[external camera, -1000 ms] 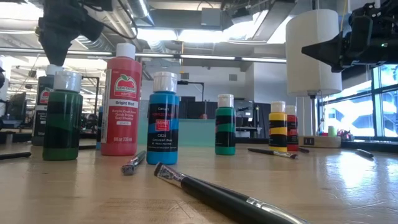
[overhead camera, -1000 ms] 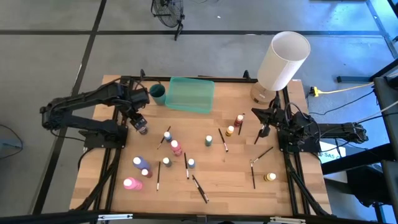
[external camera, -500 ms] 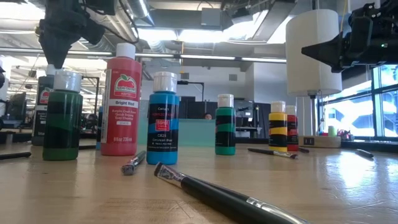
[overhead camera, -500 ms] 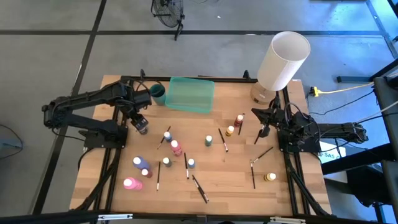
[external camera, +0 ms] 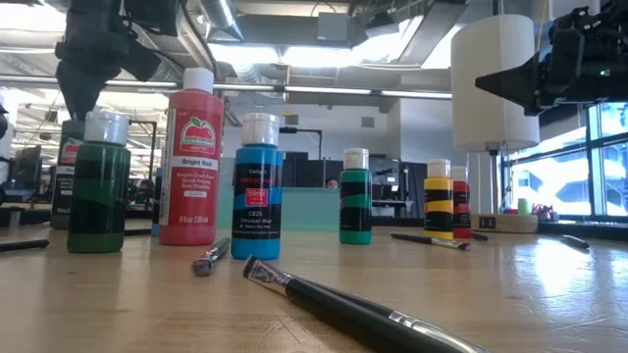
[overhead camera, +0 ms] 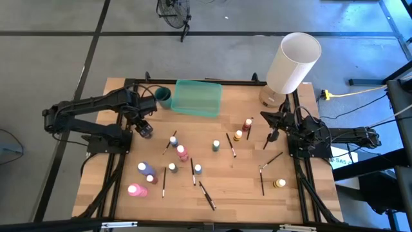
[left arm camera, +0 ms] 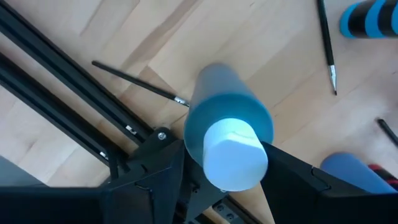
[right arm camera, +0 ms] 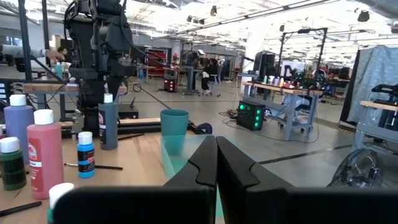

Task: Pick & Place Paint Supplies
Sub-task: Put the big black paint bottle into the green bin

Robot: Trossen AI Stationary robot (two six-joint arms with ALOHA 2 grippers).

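So the left claw (left arm camera: 225, 163) is part open around the top of a grey-blue plastic paint bottle with a white cap (left arm camera: 229, 134). In the last second it's come down slightly over the bottle, which stands on the wooden worktop (overhead camera: 244, 180), not yet gripped. Looks like it's about to grasp the bottle to me, maybe to take it to the translucent green rectangular tray (overhead camera: 197, 98). The right claw (overhead camera: 273, 136) waits near the right edge, fingers pressed together and empty.
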